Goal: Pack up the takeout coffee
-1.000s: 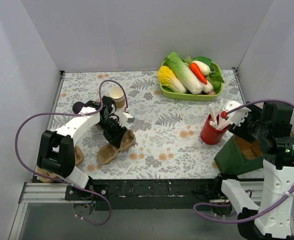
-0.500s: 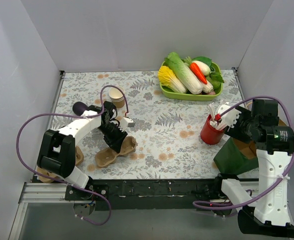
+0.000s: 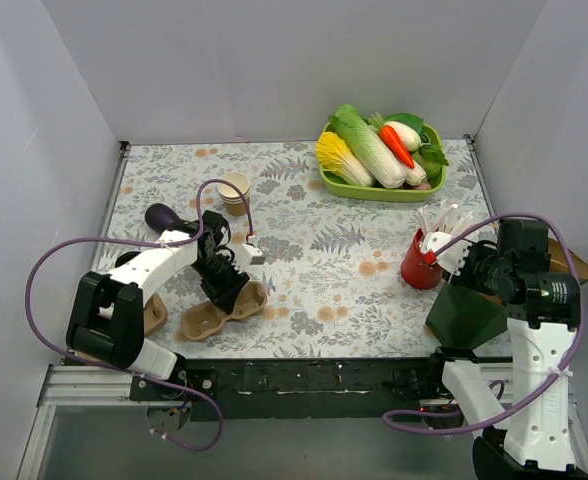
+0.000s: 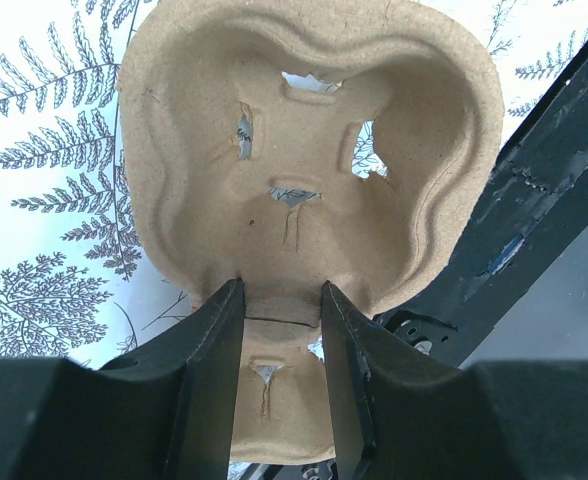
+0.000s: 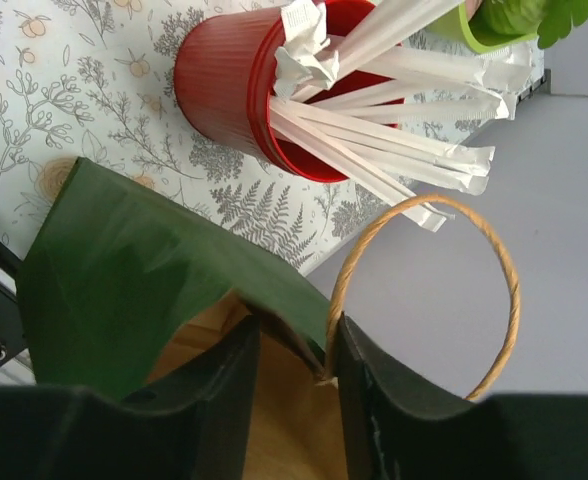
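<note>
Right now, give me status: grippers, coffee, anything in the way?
Left gripper shut on carrier. Right gripper closing on bag rim. Coffee cups lidless, far left, not packed. Straw cup close beside bag.

The left gripper [image 4: 282, 300] is dragging the pulp cup carrier [image 3: 221, 310] down and to the near-left, turning it and opening a gap from the stack of lidless cups [image 3: 235, 190]. The right gripper [image 5: 292, 340] is coming down beside the red cup of straws [image 3: 421, 262], closing on the green bag's rim.
</note>
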Motion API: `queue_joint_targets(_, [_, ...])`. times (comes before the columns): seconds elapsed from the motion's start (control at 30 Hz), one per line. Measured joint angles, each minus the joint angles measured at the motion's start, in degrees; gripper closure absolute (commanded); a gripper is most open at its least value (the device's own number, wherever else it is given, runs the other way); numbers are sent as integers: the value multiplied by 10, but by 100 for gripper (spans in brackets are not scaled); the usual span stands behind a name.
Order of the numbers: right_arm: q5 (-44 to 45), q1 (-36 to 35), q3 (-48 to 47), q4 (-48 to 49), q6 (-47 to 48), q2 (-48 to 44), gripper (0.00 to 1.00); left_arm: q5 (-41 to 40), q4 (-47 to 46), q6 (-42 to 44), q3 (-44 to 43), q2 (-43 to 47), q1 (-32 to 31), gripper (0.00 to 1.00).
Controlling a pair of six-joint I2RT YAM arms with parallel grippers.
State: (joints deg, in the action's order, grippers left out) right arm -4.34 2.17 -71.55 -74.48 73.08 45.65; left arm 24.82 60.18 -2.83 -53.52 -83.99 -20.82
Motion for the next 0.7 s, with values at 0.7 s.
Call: queue_joint_targets(0.7, [-213,-23,-79,0,35,40,99,0,-3,9,5,1,0,88])
